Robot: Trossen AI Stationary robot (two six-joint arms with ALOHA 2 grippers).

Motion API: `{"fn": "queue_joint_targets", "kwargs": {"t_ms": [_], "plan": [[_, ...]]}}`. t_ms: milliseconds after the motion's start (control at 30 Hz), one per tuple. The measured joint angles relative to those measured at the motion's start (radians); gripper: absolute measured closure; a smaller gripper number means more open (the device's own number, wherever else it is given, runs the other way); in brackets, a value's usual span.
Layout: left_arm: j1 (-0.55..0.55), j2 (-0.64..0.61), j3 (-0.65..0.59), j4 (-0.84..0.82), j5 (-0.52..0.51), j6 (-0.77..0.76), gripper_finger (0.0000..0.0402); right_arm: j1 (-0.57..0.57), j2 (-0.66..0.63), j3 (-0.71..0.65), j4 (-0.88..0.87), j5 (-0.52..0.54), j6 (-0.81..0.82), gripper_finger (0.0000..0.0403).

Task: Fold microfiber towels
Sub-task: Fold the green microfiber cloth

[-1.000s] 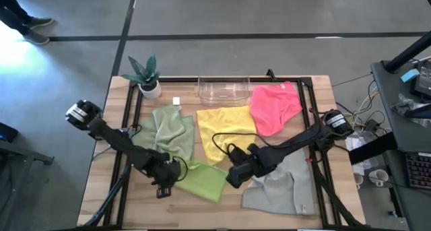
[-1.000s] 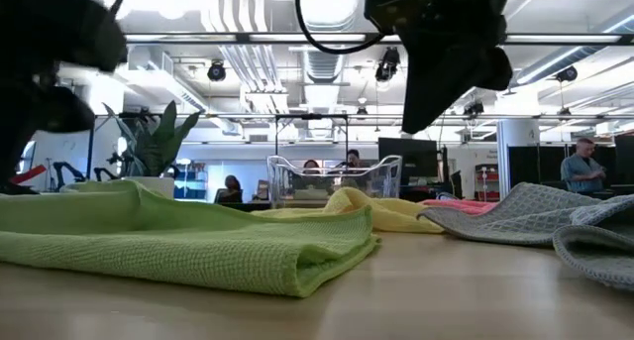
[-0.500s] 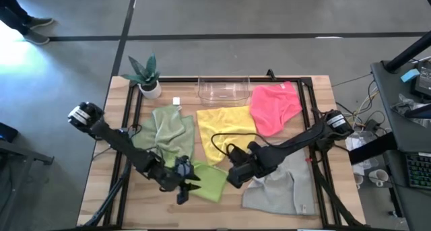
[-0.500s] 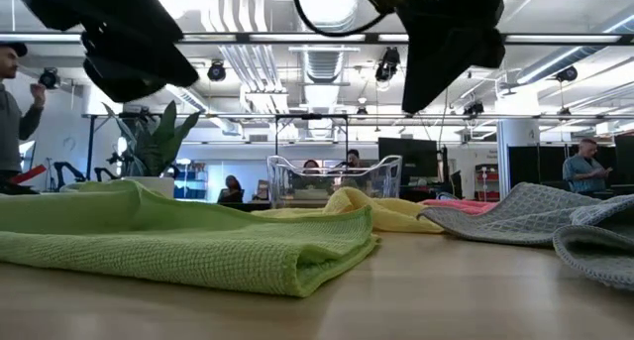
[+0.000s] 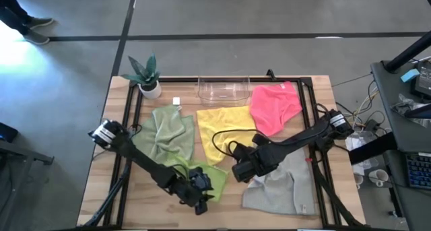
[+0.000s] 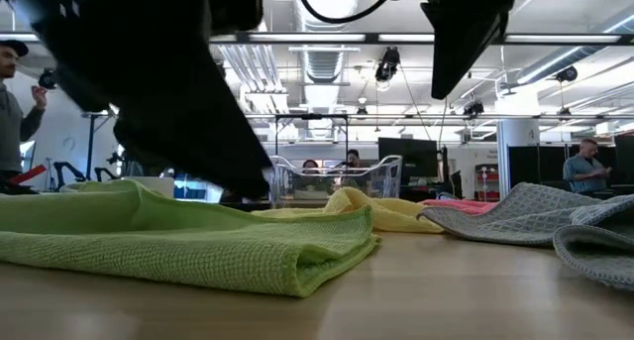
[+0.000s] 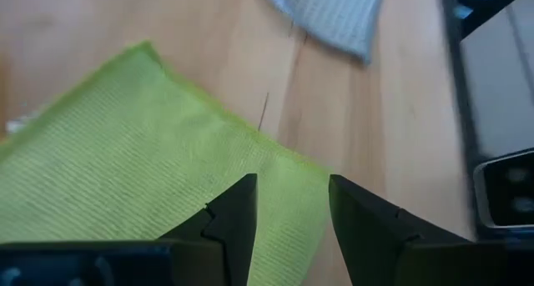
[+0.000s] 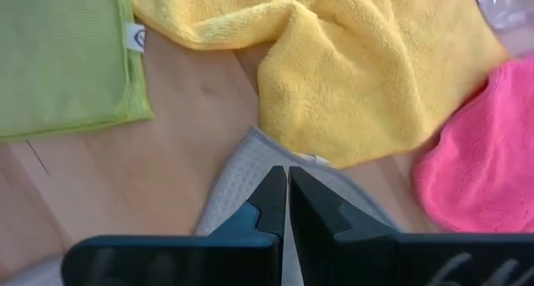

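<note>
The lime green towel (image 5: 217, 176) lies folded on the table near the front edge, with its folded edge (image 6: 327, 261) toward the front. My left gripper (image 5: 202, 203) hovers open just above the towel's near right corner (image 7: 292, 165); its fingers do not touch the cloth. My right gripper (image 5: 237, 172) is shut and empty, well above the table (image 6: 461, 53), over the grey towel's (image 5: 283, 187) far left edge (image 8: 238, 194). The yellow towel (image 5: 225, 126), the sage green towel (image 5: 168, 133) and the hot pink towel (image 5: 273, 106) lie crumpled farther back.
A clear plastic bin (image 5: 222, 89) stands at the back middle and a potted plant (image 5: 147, 75) at the back left. Bare wood shows along the front edge on the left (image 5: 121, 204). People stand in the room beyond the table.
My left gripper has swung toward the table's right and near edges, from beside the lime green towel's left side to above its near right corner. The towels have stayed where they were.
</note>
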Motion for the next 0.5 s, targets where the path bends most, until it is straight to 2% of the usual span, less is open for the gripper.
{"fn": "queue_joint_targets", "kwargs": {"t_ms": [267,367,500], "plan": [[0.000,0.087,0.050,-0.002,0.034,-0.079,0.0267,0.000,0.000,0.000,0.000,0.000,-0.088,0.0394],[-0.005,0.084,0.054,-0.060,0.103,-0.110,0.0267,0.000,0.000,-0.003,0.001,0.000,-0.096,0.0394],[-0.028,0.069,0.057,-0.160,0.260,-0.102,0.0275,0.000,0.000,-0.006,0.000,0.000,-0.098,0.0394]]}}
